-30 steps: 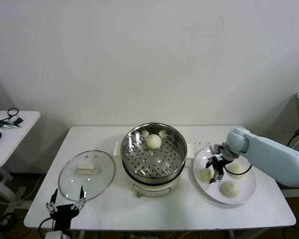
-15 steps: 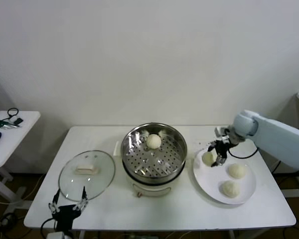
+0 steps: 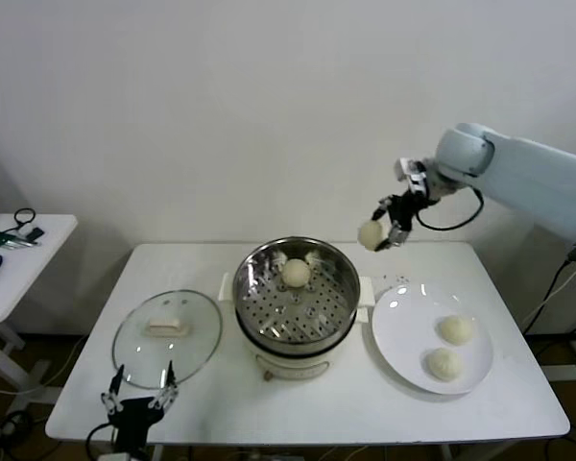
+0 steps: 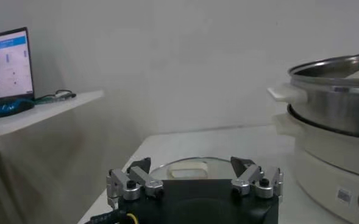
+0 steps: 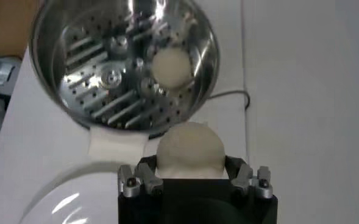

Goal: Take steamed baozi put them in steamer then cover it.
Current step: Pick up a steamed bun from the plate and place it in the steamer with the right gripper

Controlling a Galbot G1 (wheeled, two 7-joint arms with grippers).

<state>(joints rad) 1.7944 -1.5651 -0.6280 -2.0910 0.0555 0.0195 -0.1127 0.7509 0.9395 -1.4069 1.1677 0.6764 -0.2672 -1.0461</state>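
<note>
A baozi (image 3: 370, 233) is held between the fingers of the right gripper (image 3: 384, 230), raised in the air just beside the steamer (image 3: 297, 293) rim, on the plate (image 3: 403, 327) side. One bun (image 3: 296, 273) lies inside the steamer; two (image 3: 455, 329) remain on the plate. The left gripper (image 3: 140, 396) is parked at the table's near edge by the cover (image 3: 166, 337), jaws spread wide and empty. In the right wrist view, the held bun's lower part is hidden by the gripper body.

Steamer (image 3: 296, 305) sits mid-table, cover (image 3: 167, 337) on its left, plate (image 3: 403, 331) on its right.
</note>
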